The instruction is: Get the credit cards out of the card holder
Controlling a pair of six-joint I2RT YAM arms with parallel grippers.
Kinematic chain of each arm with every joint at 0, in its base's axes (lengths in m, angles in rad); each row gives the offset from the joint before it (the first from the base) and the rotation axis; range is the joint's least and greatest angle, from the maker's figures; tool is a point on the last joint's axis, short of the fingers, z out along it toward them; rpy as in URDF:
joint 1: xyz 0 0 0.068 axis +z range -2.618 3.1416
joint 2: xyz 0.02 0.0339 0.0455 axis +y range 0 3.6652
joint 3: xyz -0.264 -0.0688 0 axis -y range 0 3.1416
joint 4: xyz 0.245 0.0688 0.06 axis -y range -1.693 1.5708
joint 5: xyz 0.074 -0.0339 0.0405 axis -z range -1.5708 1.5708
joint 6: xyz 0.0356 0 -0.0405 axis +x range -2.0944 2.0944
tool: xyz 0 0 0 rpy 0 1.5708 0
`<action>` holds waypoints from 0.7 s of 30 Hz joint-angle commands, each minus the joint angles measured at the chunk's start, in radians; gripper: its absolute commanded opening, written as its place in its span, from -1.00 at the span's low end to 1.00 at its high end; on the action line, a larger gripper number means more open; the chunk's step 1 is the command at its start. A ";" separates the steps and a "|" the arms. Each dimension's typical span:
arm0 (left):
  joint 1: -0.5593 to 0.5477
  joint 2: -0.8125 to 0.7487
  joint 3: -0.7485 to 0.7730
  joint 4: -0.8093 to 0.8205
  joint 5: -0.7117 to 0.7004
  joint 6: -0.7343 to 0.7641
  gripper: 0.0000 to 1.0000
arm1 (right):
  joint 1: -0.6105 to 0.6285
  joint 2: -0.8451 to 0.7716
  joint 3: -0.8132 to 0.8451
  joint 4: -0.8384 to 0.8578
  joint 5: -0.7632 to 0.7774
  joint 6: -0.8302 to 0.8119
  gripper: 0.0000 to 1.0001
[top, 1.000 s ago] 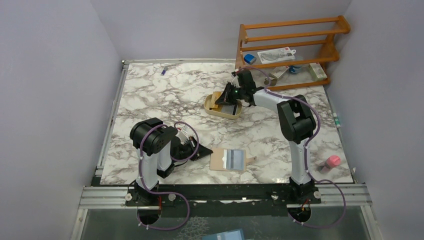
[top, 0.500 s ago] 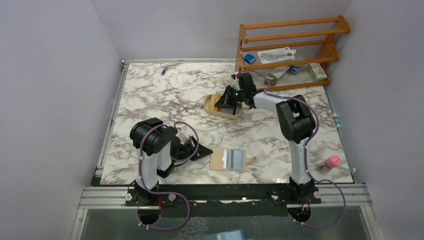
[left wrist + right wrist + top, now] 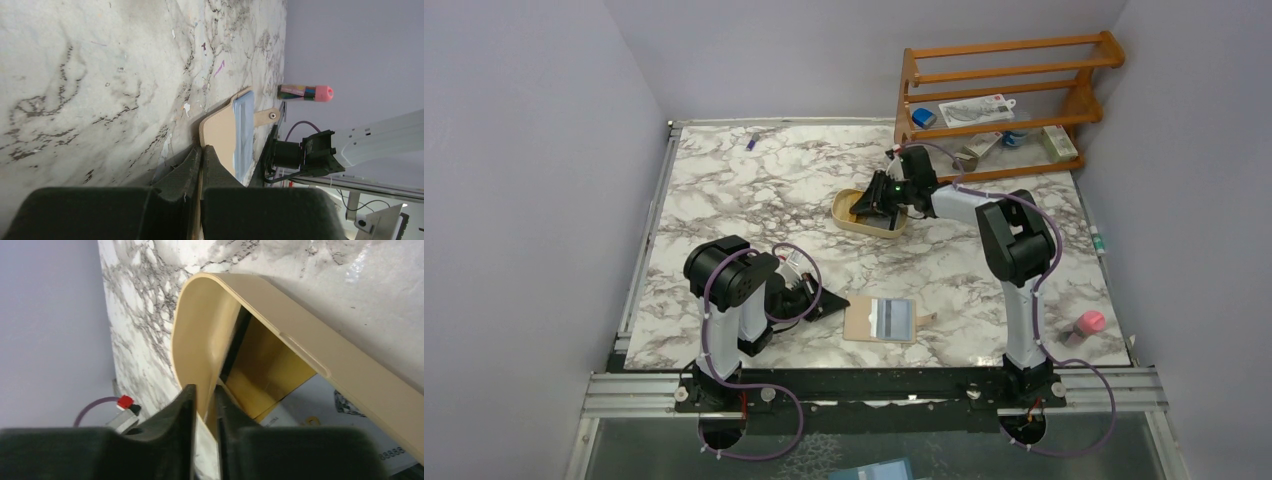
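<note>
The card holder [image 3: 884,320] lies opened flat near the table's front edge, tan with a pale blue inside [image 3: 243,132]. My left gripper [image 3: 837,303] is shut on its left edge, and the tan flap [image 3: 222,135] runs out from between the pinched tips [image 3: 201,152]. Across the table my right gripper [image 3: 871,212] is down in the oval tan tray [image 3: 842,214], jaws a narrow gap apart [image 3: 205,395], with the tray wall [image 3: 200,340] showing between them. Two credit cards lie in the tray, one yellow-orange [image 3: 265,375] and one bluish-white [image 3: 332,412].
A wooden rack [image 3: 1004,100] with small items stands at the back right, close behind the tray. A pink-capped tube [image 3: 1086,325] lies at the front right. A small purple item [image 3: 752,140] sits at the back left.
My right gripper has shifted a little in the tray with the bluish-white card, and its jaws have parted slightly. The left arm and card holder have not moved.
</note>
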 commanded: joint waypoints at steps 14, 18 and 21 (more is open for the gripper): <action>0.020 0.062 -0.019 0.249 -0.062 0.092 -1.00 | 0.004 0.012 0.269 -0.503 0.143 -0.181 0.02; 0.020 0.052 -0.022 0.249 -0.061 0.093 -1.00 | 0.004 -0.068 0.229 -0.584 0.184 -0.242 0.02; 0.025 0.041 -0.028 0.248 -0.062 0.091 -1.00 | 0.006 -0.244 0.061 -0.521 0.159 -0.281 0.03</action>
